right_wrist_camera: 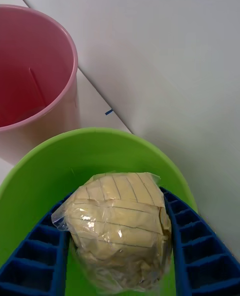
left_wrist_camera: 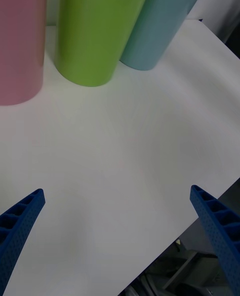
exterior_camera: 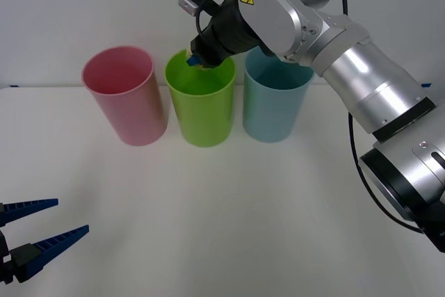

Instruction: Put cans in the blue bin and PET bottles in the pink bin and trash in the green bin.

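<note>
Blue ribbed fingers [right_wrist_camera: 192, 256] of the right gripper [right_wrist_camera: 120, 256] sat lowest in the right wrist view, clamped on both sides of the trash [right_wrist_camera: 119, 231], a crumpled yellow lined-paper wad wrapped in clear plastic film. Wad was held directly above the open mouth of the green bin [right_wrist_camera: 60, 151], so a release would likely drop it straight in, which fits trash going to green. Pink bin [right_wrist_camera: 37, 76] showed upper left of that view, just beside the green one.

Front view: right gripper [exterior_camera: 195, 62] at upper centre, tips at the green bin [exterior_camera: 201, 113] rim, a bit of yellow visible between the blue tips; cannot tell whether the wad was below the rim line. Right arm reached in from the right side of the frame, crossing over the top of the blue bin [exterior_camera: 273, 109]. Three bins stood in a row along the upper half on the white tabletop [exterior_camera: 222, 213]: pink bin [exterior_camera: 125, 99] left, green middle, blue right, close together; whether touching, cannot tell.

Left gripper [exterior_camera: 28, 231] parked at lower left of the front view, fingers spread apart, holding nothing, well apart from the bins. Likely idle while the right arm worked alone.

Judgement: step in hand was the drop; next move called for opening the fingers. Risk: the plastic film clinging to a finger.
</note>
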Tool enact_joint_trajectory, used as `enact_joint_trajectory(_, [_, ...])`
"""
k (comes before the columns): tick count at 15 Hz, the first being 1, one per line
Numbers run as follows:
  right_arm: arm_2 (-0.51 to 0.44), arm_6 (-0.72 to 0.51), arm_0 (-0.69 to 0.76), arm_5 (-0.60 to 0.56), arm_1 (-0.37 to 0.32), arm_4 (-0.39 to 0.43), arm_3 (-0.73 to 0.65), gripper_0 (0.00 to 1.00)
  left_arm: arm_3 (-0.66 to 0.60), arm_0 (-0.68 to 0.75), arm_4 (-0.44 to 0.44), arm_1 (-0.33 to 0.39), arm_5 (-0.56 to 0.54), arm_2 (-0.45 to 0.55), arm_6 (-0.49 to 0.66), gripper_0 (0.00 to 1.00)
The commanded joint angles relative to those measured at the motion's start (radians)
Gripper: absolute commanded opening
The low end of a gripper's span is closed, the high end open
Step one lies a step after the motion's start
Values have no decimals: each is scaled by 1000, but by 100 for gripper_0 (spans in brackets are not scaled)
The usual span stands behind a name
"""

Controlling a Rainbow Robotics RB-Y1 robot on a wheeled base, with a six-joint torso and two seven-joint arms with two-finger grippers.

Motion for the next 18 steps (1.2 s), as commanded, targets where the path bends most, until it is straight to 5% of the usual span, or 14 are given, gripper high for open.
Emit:
enact_joint_trajectory(1, [0,16,0,21,1,-12,17,100,0,0,0,0,0,0,0,100])
enact_joint_trajectory(8, [-60,33,0,24,-7,-53,-7,100,0,0,0,0,0,0,0,100])
enact_joint_trajectory(13, [-94,45,38,18,-185,-364,-230,100,0,0,0,0,0,0,0,100])
enact_joint_trajectory(18, [-230,73,397,23,-323,-516,-667,100,0,0,0,0,0,0,0,100])
